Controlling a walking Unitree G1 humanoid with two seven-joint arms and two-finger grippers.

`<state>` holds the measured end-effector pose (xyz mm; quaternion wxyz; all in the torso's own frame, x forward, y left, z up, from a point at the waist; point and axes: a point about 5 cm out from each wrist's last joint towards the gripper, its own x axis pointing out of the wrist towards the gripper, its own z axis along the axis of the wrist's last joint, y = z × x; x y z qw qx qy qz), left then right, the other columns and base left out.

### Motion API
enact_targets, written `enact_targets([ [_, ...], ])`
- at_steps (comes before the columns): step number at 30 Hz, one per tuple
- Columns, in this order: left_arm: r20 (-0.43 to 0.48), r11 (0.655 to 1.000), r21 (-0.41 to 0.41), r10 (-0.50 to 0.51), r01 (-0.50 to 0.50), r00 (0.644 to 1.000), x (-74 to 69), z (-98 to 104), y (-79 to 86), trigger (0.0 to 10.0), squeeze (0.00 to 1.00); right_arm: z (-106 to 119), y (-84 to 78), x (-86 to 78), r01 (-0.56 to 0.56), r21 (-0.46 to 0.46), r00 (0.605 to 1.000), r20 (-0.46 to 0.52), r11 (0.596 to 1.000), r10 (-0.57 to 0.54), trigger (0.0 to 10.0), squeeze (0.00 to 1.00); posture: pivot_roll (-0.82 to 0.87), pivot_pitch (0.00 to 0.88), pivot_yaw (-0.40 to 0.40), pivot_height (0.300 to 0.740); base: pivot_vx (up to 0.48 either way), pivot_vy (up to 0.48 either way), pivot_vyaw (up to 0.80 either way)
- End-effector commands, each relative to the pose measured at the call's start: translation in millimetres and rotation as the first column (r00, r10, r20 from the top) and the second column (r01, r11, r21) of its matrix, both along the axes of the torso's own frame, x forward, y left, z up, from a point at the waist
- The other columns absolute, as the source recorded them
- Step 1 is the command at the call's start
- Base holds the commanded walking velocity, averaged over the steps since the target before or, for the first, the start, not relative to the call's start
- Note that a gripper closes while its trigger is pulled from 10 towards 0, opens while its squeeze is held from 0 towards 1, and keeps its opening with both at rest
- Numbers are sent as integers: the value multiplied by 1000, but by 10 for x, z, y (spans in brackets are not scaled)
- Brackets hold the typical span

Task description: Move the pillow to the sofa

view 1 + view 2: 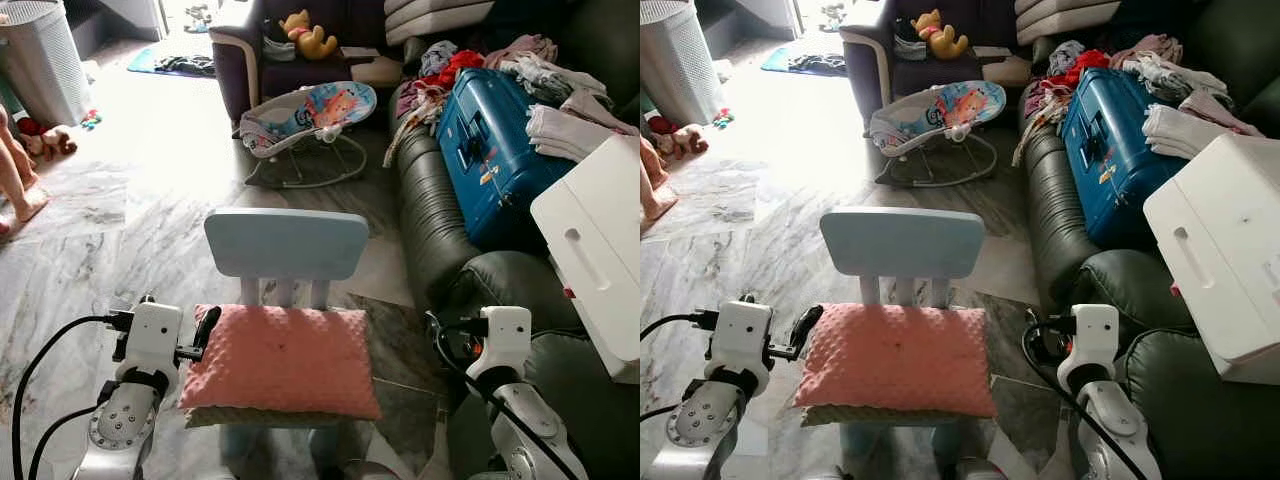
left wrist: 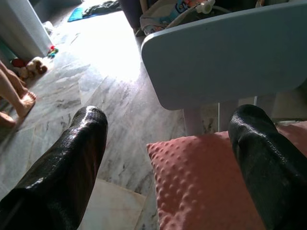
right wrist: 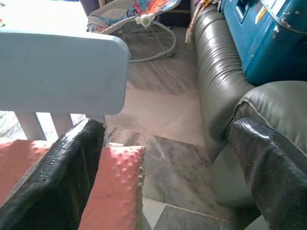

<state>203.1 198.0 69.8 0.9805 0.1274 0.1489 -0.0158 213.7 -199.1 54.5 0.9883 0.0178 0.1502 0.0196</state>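
Note:
A pink dotted pillow (image 1: 280, 360) lies on the seat of a small light-blue chair (image 1: 286, 243), directly in front of me. My left gripper (image 2: 170, 117) is open at the pillow's left edge, and its fingers (image 2: 72, 163) straddle the far left corner without closing. My right gripper (image 3: 168, 127) is open at the pillow's right side. One of its fingers (image 3: 57, 182) is over the pillow's right corner (image 3: 117, 187), the other by the sofa arm. The dark green leather sofa (image 1: 430, 215) runs along the right.
A blue suitcase (image 1: 490, 150), piles of clothes (image 1: 560, 100) and a white box (image 1: 600, 240) cover the sofa seat. Beyond the chair are a baby bouncer (image 1: 310, 115) and an armchair (image 1: 250, 60). A person's bare feet (image 1: 18, 195) and a laundry basket (image 1: 40, 60) are far left.

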Motion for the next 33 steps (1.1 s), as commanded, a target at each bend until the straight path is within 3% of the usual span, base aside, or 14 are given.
enact_targets([
  [1, 6, 1000, 5, 5, -5, 1000, -1, 29, -4, 10000, 0, 57, -2, 7, -10, -1, 1000, 17, 1000, 10, 10000, 0, -1, 42, -65, 712, 0, 0, 0],
  [19, -7, 1000, -1, 4, -4, 1000, -19, 21, -20, 10000, 0, 65, -5, -30, -20, -5, 1000, 11, 1000, 20, 10000, 0, -8, 57, -67, 608, 0, 0, 0],
  [33, 7, 1000, 24, 14, -14, 1000, 11, 27, -37, 10000, 0, 57, -12, -3, -30, -9, 1000, 5, 999, 31, 10000, 0, -7, 48, -74, 608, 0, 0, 0],
])
